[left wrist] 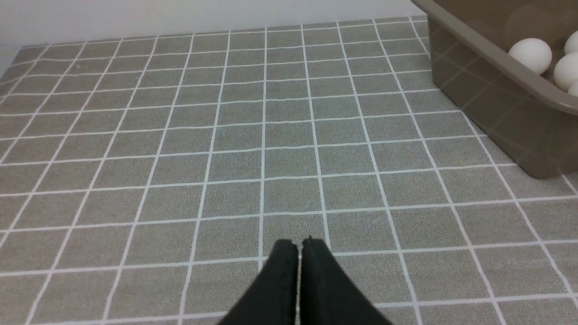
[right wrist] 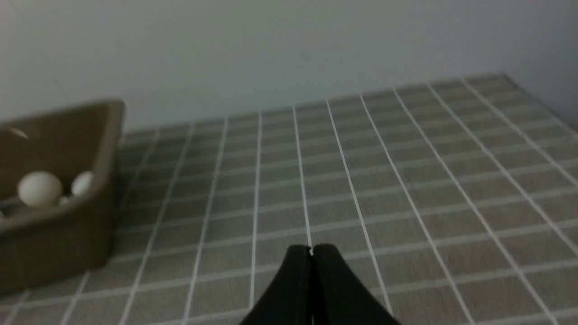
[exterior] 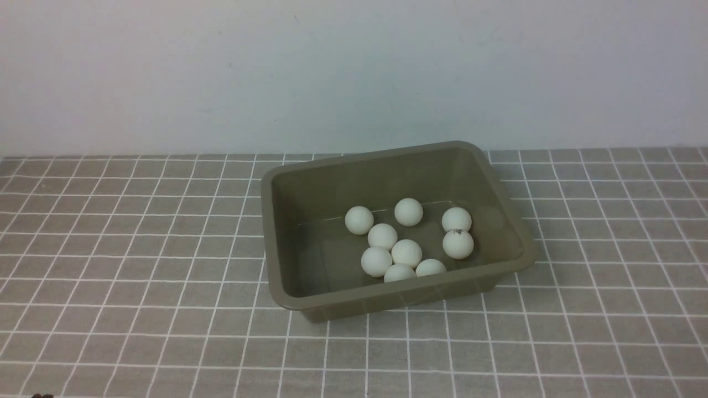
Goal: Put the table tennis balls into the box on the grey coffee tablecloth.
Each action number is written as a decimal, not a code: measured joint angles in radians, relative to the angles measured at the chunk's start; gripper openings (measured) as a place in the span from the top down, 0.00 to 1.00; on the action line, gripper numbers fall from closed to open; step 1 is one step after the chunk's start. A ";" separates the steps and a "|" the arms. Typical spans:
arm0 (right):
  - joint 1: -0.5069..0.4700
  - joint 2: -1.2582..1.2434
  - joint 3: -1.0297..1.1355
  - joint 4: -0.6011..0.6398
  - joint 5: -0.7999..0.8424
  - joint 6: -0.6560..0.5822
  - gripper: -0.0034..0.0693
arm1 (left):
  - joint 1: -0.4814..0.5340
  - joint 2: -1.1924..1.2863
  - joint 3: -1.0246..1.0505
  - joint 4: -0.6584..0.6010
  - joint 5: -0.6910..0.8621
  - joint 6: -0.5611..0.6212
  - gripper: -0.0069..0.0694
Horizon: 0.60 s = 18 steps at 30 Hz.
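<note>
The olive-brown box (exterior: pixel 387 301) stands on the grey coffee tablecloth (exterior: pixel 138 265), right of the middle. Several white table tennis balls (exterior: pixel 406 252) lie inside it, clustered toward its front wall; one (exterior: pixel 458 244) carries a small dark mark. Neither arm shows in the front view. In the left wrist view my left gripper (left wrist: pixel 300 243) is shut and empty over bare cloth (left wrist: pixel 271 135), with the box (left wrist: pixel 478 90) and some balls (left wrist: pixel 530 55) off to one side. My right gripper (right wrist: pixel 311 249) is also shut and empty above the cloth (right wrist: pixel 406 180), the box (right wrist: pixel 58 234) beside it.
A plain pale wall (exterior: pixel 354 72) rises behind the table's far edge. The cloth's corner and side edge (right wrist: pixel 537 97) show in the right wrist view.
</note>
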<state>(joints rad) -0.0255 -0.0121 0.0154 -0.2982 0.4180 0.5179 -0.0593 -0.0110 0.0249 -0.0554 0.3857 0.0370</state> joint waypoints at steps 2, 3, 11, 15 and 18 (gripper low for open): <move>-0.010 0.000 0.002 -0.001 -0.017 -0.014 0.97 | 0.000 0.000 0.000 0.000 0.000 0.000 0.92; -0.012 0.000 0.003 0.000 -0.018 -0.021 0.97 | 0.000 0.000 0.000 0.000 0.000 0.000 0.92; -0.014 0.000 0.003 -0.001 -0.024 -0.028 0.97 | 0.000 0.000 0.000 0.000 0.000 0.000 0.92; -0.014 0.000 0.004 -0.002 -0.026 -0.028 0.97 | 0.000 0.000 0.000 0.000 0.000 0.000 0.92; -0.014 0.000 0.005 -0.002 -0.027 -0.028 0.97 | 0.000 0.000 0.000 0.000 0.000 0.000 0.92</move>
<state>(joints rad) -0.0395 -0.0121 0.0200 -0.3001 0.3905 0.4896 -0.0593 -0.0110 0.0249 -0.0554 0.3854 0.0370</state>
